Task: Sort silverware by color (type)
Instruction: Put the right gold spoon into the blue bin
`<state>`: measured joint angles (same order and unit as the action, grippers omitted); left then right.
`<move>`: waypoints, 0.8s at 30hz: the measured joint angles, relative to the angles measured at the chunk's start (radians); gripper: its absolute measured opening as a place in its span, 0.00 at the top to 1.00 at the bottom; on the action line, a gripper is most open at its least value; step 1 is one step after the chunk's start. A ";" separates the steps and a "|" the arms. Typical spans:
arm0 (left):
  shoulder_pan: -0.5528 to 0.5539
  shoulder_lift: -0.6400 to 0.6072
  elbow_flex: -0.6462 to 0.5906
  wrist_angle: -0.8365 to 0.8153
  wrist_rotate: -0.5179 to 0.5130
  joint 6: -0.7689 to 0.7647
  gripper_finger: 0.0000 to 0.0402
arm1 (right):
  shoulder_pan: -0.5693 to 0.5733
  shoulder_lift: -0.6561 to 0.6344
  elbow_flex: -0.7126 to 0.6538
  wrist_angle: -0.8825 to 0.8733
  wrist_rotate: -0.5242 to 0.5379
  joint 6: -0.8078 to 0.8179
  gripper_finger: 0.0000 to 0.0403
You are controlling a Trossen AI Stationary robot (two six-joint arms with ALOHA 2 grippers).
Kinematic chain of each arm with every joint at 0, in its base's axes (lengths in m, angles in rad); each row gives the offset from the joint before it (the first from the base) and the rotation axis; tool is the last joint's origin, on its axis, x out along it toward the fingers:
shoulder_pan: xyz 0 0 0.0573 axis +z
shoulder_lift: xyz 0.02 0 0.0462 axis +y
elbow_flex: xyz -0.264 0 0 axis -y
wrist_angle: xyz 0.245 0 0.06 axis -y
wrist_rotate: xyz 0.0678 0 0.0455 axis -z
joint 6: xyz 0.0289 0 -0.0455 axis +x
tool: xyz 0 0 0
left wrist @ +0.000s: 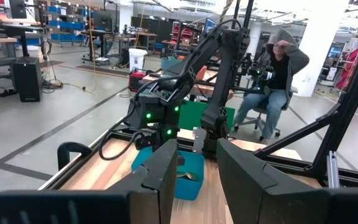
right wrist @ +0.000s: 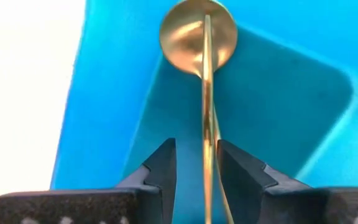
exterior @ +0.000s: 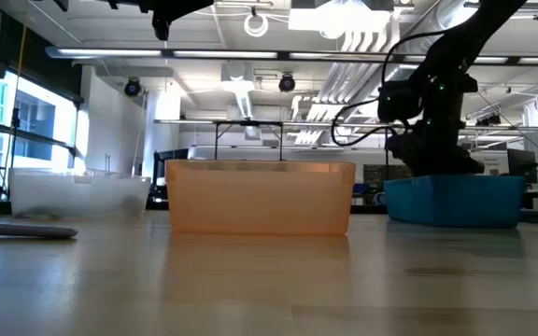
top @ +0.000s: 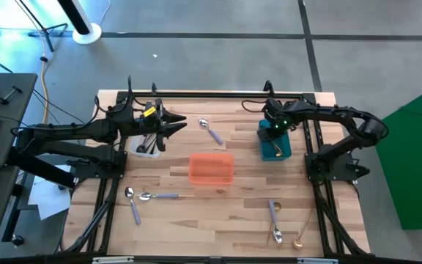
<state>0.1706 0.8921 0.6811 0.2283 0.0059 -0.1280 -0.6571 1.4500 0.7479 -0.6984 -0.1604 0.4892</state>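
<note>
Gold spoon [right wrist: 205, 68]: in my right wrist view its long axis runs straight away from my right pincer [right wrist: 194, 163], bowl at the far end, handle coming back between my fingers [right wrist: 160, 167]. The bowl sits against the far inner wall of the teal bin [right wrist: 104, 112]. My fingers stand partly apart on either side of the handle; whether they actually pinch it I cannot tell. From above, this pincer is over the teal bin [top: 275, 145] at the tabletop's right rear, and part of the spoon itself shows in front of my wrist there.

Left pincer [left wrist: 196, 174]: fingers apart with a clear gap, nothing between them. It hovers over the clear bin [top: 148, 145] at the left rear, which holds dark spoons that are hard to make out.

Loose pieces: one lavender-handled spoon [top: 210, 130] lies behind the orange bin [top: 212, 168], handle angled toward the front right. Two more lavender spoons [top: 149, 196] lie apart at an angle near the front left edge. At the front right, a lavender-handled spoon [top: 275, 220] lies front to back, with another gold spoon [top: 303, 229] just beside it near the edge.

Open room: bare tabletop [top: 233, 213] across the front centre. The orange bin sits midway between the other two.

In the low view the spoons at front right are not visible.
</note>
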 joint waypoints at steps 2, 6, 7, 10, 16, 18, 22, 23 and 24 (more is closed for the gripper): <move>0.000 0.000 0.000 0.000 0.000 0.000 0.74 | 0.000 -0.019 0.000 -0.006 0.000 0.001 0.75; 0.000 0.000 0.000 0.000 0.000 0.000 0.74 | 0.000 -0.058 0.001 -0.023 -0.002 0.003 0.75; 0.000 0.000 0.000 0.000 0.000 0.000 0.74 | 0.000 -0.068 0.001 -0.028 -0.002 0.003 0.75; 0.000 0.000 0.000 0.000 0.000 0.000 0.74 | 0.000 -0.101 0.002 -0.029 -0.005 0.007 0.75; 0.000 0.000 0.000 0.000 0.000 0.000 0.74 | 0.000 -0.187 0.003 -0.038 -0.006 0.013 0.75; 0.000 0.000 0.000 0.000 0.000 0.000 0.74 | 0.000 -0.225 0.003 -0.038 -0.008 0.028 0.75; 0.000 0.000 0.000 0.000 0.000 -0.001 0.74 | 0.000 -0.313 0.003 -0.035 -0.016 0.030 0.75; 0.000 0.000 0.000 0.000 0.000 -0.001 0.74 | 0.000 -0.338 0.003 -0.034 -0.016 0.030 0.75; 0.000 0.000 0.000 0.000 0.000 -0.001 0.74 | 0.000 -0.363 0.003 -0.032 -0.016 0.030 0.75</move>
<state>0.1704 0.8921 0.6811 0.2283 0.0059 -0.1287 -0.6571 1.0866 0.7509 -0.7309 -0.1764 0.5194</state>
